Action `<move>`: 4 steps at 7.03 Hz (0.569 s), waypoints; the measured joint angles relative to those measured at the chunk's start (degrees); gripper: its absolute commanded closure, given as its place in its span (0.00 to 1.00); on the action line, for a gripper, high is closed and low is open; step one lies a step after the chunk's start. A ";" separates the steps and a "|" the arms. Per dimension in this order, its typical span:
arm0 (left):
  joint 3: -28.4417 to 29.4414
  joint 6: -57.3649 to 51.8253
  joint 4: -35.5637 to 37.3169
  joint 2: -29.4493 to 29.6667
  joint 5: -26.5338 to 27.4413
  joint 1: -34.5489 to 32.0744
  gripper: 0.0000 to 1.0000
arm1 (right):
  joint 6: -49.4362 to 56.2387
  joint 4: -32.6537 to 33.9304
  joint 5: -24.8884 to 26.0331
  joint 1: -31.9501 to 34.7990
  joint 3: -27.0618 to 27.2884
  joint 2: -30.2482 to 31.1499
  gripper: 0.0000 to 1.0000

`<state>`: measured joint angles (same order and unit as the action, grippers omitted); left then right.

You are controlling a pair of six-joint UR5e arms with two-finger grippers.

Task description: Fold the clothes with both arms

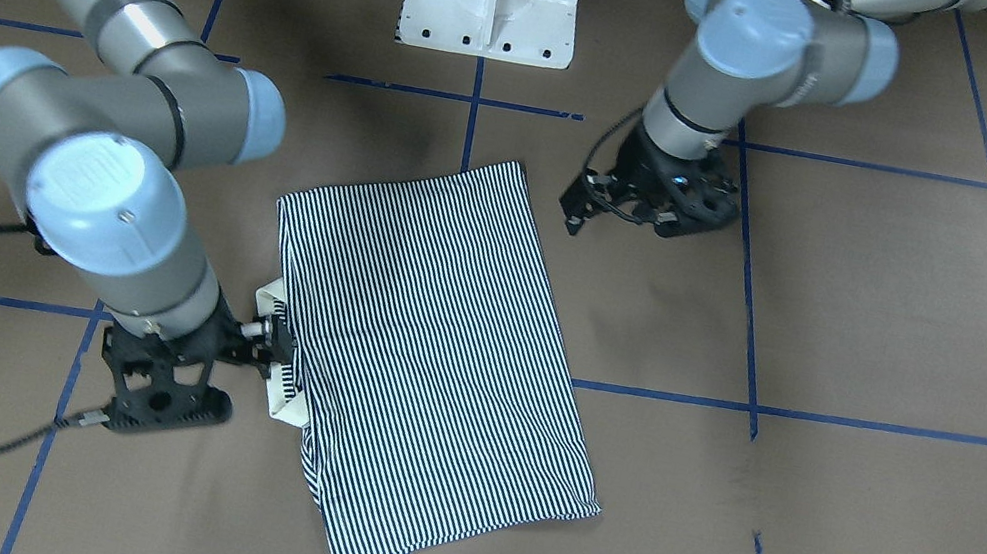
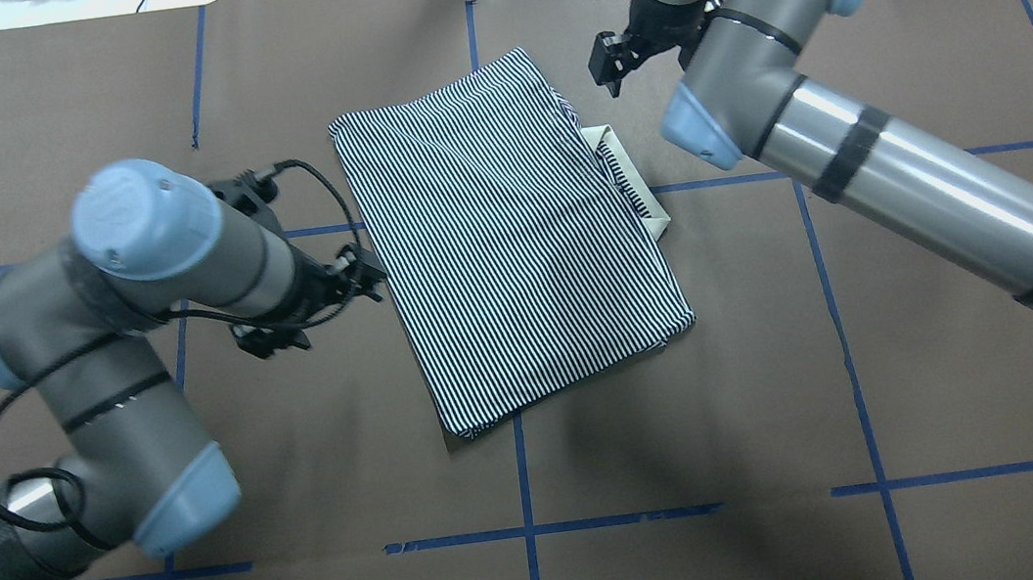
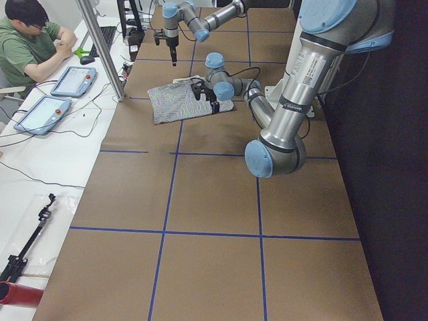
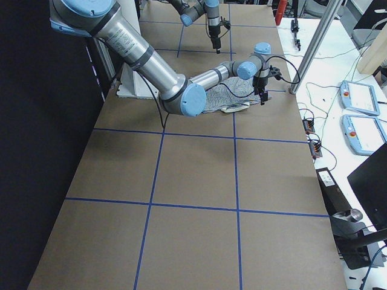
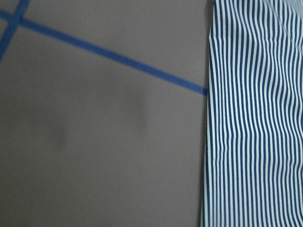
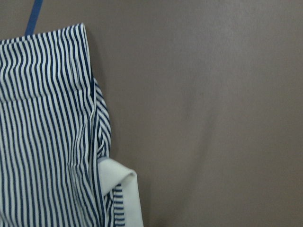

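- Overhead exterior view, far left: we see the left arm (image 2: 94, 381) enter low at the left edge and bend back on itself above the brown worktop (image 2: 300, 454).
- The left gripper (image 2: 320, 294) is just beside the left long edge of the shirt (image 2: 511, 241), about halfway along it. Its fingers (image 2: 368, 271) are dark and foreshortened, but they are spread and do not touch the cloth.
- From the left wrist we get bare worktop, a blue tape line (image 5: 118, 56) and the striped edge running down the view's right side.
- The shirt lies flat in the middle of the worktop, folded into a plain striped rectangle. It sits skewed to the tape grid, and its near end crosses the centre line.
- The cream collar (image 2: 655, 214) pokes out from under the shirt's right long edge, about halfway along it.
- The right gripper (image 2: 612, 61) hangs near the shirt's far right corner, apart from the cloth. Its fingers (image 2: 605, 72) are spread too.
- From the right wrist we see that corner and the collar at the view's left, with bare worktop filling the rest.
- The right arm (image 2: 907, 183) slants in from the lower right edge, with its elbow near the far edge of the worktop.
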<state>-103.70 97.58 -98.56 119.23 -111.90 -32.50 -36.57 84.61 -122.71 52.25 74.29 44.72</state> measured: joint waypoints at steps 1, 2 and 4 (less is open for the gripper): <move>0.24 5.75 1.64 1.55 0.86 3.01 0.00 | -1.21 0.81 -3.02 0.72 5.35 4.02 0.00; 0.75 10.76 2.78 2.77 2.09 5.91 0.00 | -3.19 0.97 -4.64 1.09 9.02 7.05 0.00; 4.55 18.02 3.43 5.99 4.63 9.72 0.00 | -5.34 0.87 -5.56 1.25 11.51 9.22 0.00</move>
<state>-99.15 115.60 -95.13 125.21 -107.27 -22.78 -41.91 85.48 -128.26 53.50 85.80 53.94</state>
